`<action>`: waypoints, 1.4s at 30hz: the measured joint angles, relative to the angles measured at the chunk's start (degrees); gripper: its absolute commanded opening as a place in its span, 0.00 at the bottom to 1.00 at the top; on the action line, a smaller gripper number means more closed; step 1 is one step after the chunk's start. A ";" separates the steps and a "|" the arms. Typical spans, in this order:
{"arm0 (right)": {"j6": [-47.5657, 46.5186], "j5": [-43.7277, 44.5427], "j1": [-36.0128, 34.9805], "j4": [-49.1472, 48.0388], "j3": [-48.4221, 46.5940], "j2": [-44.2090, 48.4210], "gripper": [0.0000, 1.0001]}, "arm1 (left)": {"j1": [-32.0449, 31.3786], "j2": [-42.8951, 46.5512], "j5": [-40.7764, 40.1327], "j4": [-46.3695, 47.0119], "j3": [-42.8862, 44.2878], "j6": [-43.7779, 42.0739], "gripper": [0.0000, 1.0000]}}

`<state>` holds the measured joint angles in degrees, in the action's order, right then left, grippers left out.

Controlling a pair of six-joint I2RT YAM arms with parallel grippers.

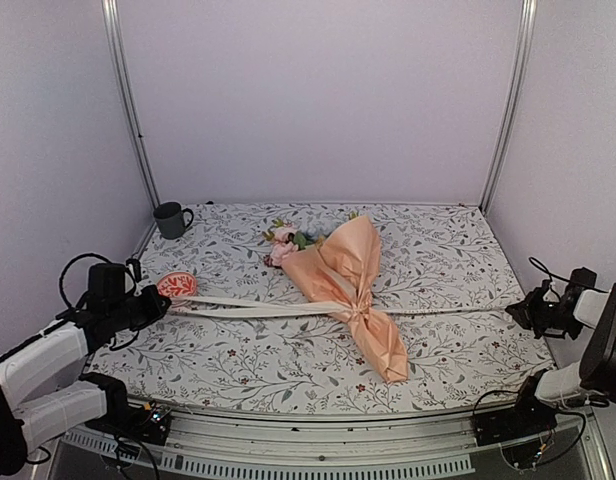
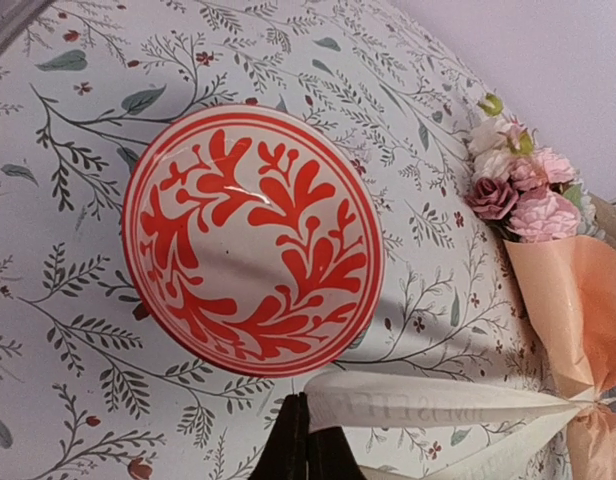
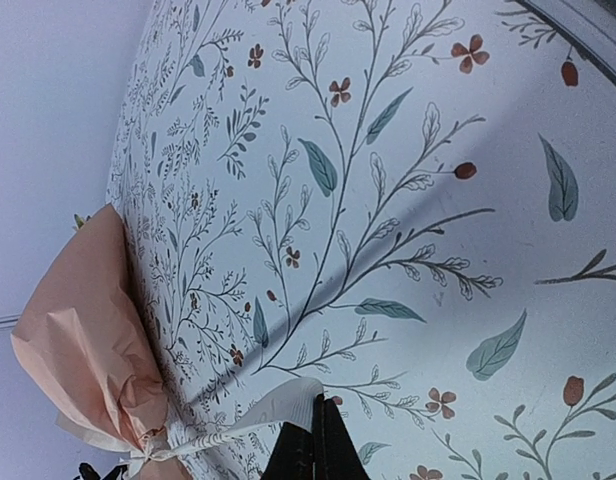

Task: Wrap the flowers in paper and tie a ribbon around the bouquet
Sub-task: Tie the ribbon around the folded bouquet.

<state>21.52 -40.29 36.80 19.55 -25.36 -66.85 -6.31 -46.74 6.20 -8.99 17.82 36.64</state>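
The bouquet lies slantwise mid-table. Its pink flowers point to the far left, and the peach-orange paper is wrapped round the stems. The cream ribbon is knotted round the cone's narrow waist and stretches taut to both sides. My left gripper is shut on the ribbon's left end, its fingertips pinched together. My right gripper at the table's right edge is shut on the other ribbon end. In the right wrist view the gripper points at bare tablecloth, with the paper and the knot off to the left.
A red-and-white patterned dish sits just beyond my left gripper and takes up part of the left wrist view, the dish lying close to the ribbon. A dark mug stands at the far left corner. White walls enclose the leaf-patterned tablecloth.
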 measured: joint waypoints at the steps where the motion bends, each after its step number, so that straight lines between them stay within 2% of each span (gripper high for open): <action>1: -0.13 -0.57 0.07 -0.02 0.00 0.00 0.00 | 0.02 0.37 -0.02 -0.02 0.00 -0.04 0.00; 4: -0.15 -1.92 -0.81 -0.35 -0.04 0.63 0.00 | 0.00 1.22 -0.31 0.09 0.00 -0.87 0.00; 7: 0.00 0.61 -9.75 -1.46 -1.05 4.28 0.00 | -3.08 1.70 -3.61 1.84 0.35 -2.58 0.00; 9: 0.87 1.64 -18.97 -2.97 -3.48 7.58 0.00 | -8.55 -0.02 -6.10 3.41 2.16 -4.17 0.00; 13: 3.61 2.05 -36.57 -6.86 -12.33 12.20 0.00 | -24.87 -8.66 -10.38 4.87 10.88 -9.75 0.01; 14: 4.42 2.12 -40.54 -8.09 -15.10 12.68 0.00 | -29.16 -11.54 -10.60 5.51 13.77 -11.78 0.07; 15: 5.07 2.19 -44.54 -9.33 -17.97 12.79 0.00 | -32.65 -14.01 -10.49 6.14 16.15 -13.73 0.18; 17: 6.01 2.67 -52.00 -11.13 -23.10 12.17 0.00 | -39.15 -18.97 -9.05 7.08 20.87 -18.67 0.51; 18: 6.34 3.06 -56.61 -11.93 -26.25 11.19 0.00 | -41.79 -21.20 -7.89 7.32 22.93 -21.31 0.63; 20: 6.40 3.63 -65.48 -13.03 -32.35 8.35 0.00 | -45.66 -24.94 -4.66 7.21 26.64 -26.36 0.78; 21: 6.27 3.76 -69.77 -13.62 -35.32 6.56 0.00 | -47.41 -26.84 -2.82 7.10 28.79 -28.85 0.83; 23: 5.90 4.35 -77.05 -14.03 -40.22 3.19 0.00 | -49.59 -29.57 -0.15 7.06 32.57 -32.81 0.85; 28: 4.96 5.01 -86.66 -14.99 -49.33 -3.80 0.00 | -51.10 -31.71 6.08 13.14 38.73 -38.03 0.91; 32: 4.57 4.81 -88.67 -16.50 -52.50 -6.49 0.00 | -51.34 -31.95 9.44 22.40 39.06 -39.39 0.85; 34: 4.57 4.85 -88.78 -16.61 -52.57 -6.73 0.00 | -51.45 -32.68 11.08 24.72 39.08 -39.87 0.71; 36: 4.57 5.03 -88.78 -16.65 -52.37 -6.75 0.00 | -51.76 -33.73 12.57 26.14 39.06 -40.46 0.41; 38: 4.57 5.09 -88.83 -17.25 -51.76 -6.73 0.00 | -52.37 -34.71 12.68 27.15 38.77 -40.57 0.04; 39: 4.55 5.11 -88.87 -17.38 -51.41 -6.73 0.00 | -52.68 -35.08 12.44 27.45 38.58 -40.52 0.00; 41: 4.55 5.25 -88.87 -17.59 -50.21 -6.69 0.03 | -53.11 -35.74 11.65 27.91 38.34 -40.44 0.00; 42: 4.52 5.42 -88.87 -17.49 -49.57 -6.67 0.12 | -53.24 -35.91 10.99 28.24 38.12 -40.22 0.00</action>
<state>26.04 -34.87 -52.07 2.07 -74.94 -73.52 -59.55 -82.65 17.19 19.25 55.94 -3.57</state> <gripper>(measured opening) 0.007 0.021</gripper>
